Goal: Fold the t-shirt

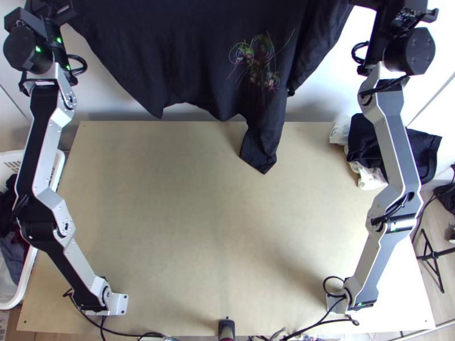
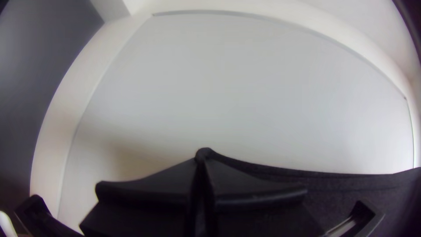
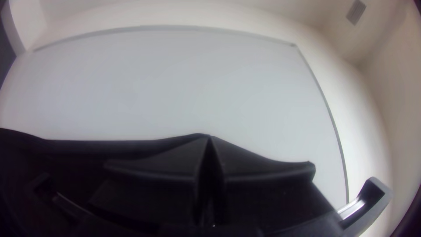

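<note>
End effector L point(image 2: 202, 159), lower ctr of L wrist view: closed on t-shirt point(image 1: 193, 62) edge, nr one end of it. Risk: shallow pinch; cloth wt. could pull it free.

T-shirt, upper ctr of top view: hung, lower edge uneven, one tip over table point(image 1: 170, 227), contact unclear. Risk: tip tucks under if lowered as is, leaving creases.

End effector R point(image 3: 209, 141), lower ctr of R wrist view: likewise clamped on edge. Risk: uneven L/R lowering, skewed lay.

Dark cloth point(image 1: 362, 136), right of frame: poss. snag w/ wide swing.
</note>
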{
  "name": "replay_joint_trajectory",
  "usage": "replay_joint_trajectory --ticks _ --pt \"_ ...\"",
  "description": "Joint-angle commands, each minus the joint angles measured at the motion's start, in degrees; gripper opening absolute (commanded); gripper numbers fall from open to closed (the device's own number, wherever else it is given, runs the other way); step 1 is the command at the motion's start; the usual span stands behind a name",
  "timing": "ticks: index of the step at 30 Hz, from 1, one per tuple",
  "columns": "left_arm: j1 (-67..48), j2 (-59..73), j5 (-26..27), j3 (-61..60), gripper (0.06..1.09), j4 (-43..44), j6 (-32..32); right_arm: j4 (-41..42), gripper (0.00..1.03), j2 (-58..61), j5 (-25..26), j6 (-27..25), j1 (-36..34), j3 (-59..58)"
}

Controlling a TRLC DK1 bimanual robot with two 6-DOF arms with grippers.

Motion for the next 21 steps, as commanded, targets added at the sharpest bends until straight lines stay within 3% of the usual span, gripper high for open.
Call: replay_joint_trajectory --ticks 1,8,16,21 --pt "0.0 -1.6 -1.0 0.6 0.09 -0.8 0.5 0.2 0.03 -1.6 0.1 -1.3 0.4 0.2" --pt "1.0 -13.0 -0.3 -6.5 0.09 -2.4 0.0 -5.5 0.03 -11.6 0.1 -0.3 2.9 -2.6" --pt "1.0 -32.7 4.0 -22.6 0.09 -3.5 -1.5 -12.6 0.03 -26.6 0.8 0.4 9.1 -8.7" --pt "0.1 -44.4 7.3 -27.4 0.09 -12.8 -1.7 -19.6 0.03 -33.6 3.6 -0.9 14.4 -8.1"
